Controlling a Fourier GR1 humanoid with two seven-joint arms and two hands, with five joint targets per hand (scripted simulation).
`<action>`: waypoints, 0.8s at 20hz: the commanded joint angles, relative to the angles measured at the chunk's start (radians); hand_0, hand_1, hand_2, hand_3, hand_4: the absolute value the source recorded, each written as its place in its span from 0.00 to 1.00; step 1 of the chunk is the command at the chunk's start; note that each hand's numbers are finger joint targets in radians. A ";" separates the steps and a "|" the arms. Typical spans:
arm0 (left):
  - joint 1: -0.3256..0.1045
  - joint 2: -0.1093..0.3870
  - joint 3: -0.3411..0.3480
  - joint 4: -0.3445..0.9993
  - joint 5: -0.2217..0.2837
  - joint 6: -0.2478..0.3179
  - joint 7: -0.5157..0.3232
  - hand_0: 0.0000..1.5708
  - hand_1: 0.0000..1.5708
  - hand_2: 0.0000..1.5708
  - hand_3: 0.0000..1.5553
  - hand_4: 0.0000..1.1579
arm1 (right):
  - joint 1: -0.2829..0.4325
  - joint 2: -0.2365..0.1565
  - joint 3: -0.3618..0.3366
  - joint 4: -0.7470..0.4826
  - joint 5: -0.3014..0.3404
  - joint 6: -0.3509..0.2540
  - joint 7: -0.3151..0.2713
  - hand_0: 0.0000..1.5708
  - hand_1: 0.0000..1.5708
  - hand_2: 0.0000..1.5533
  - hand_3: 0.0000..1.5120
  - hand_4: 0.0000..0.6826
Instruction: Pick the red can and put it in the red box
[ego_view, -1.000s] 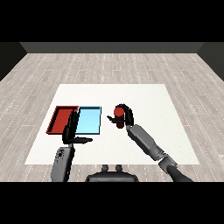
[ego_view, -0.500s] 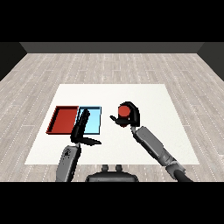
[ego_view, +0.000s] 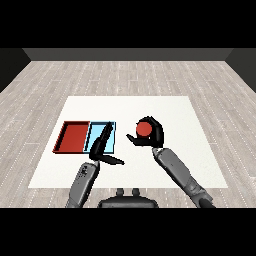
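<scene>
Head view, and straight to the right hand (ego_view: 150, 136): fingers and thumb curled round the red can (ego_view: 144, 129), can's red end turned up toward the camera, hand sitting at about two o'clock from table centre. Looks lifted clear of the white table (ego_view: 200, 150), though hard to say how high. Grey forearm running back to five o'clock, out of the lower right corner.

Over to the left hand (ego_view: 102, 145): nothing held, fingers straight and pointing up toward twelve, thumb splayed out toward three. Tips lying across the upper right part of the light blue tray (ego_view: 113, 136), seemingly above it rather than in it.

Outward now. Light blue tray just at nine o'clock from the can, red tray (ego_view: 64, 135) touching its far side, further out at nine again. Both trays showing bare floors, nothing in either.

Step in hand, by the look of it: pick done, carry under way. Can is not yet in the red tray.

Next move, as a judgement: bring the left hand over to the can to take it from the right hand. Worth watching: the left hand sits on that path, so either lift over it or pull it back toward six first. Releasing early would put the can in the wrong tray.
</scene>
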 joint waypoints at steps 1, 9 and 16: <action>-0.055 -0.001 -0.109 -0.028 0.051 0.078 0.082 0.00 0.00 0.00 0.00 0.00 | -0.031 0.071 -0.014 0.051 0.046 0.021 -0.025 1.00 1.00 0.95 0.94 0.96; -0.093 -0.001 -0.125 0.122 0.050 0.088 0.013 0.00 0.00 0.00 0.00 0.00 | 0.046 0.138 -0.055 -0.007 0.160 0.096 -0.018 1.00 1.00 0.95 0.94 0.95; -0.140 -0.001 -0.272 0.220 0.156 0.211 0.006 0.00 0.00 0.00 0.00 0.00 | 0.122 0.134 -0.092 -0.062 0.197 0.146 -0.008 1.00 1.00 0.95 0.93 0.95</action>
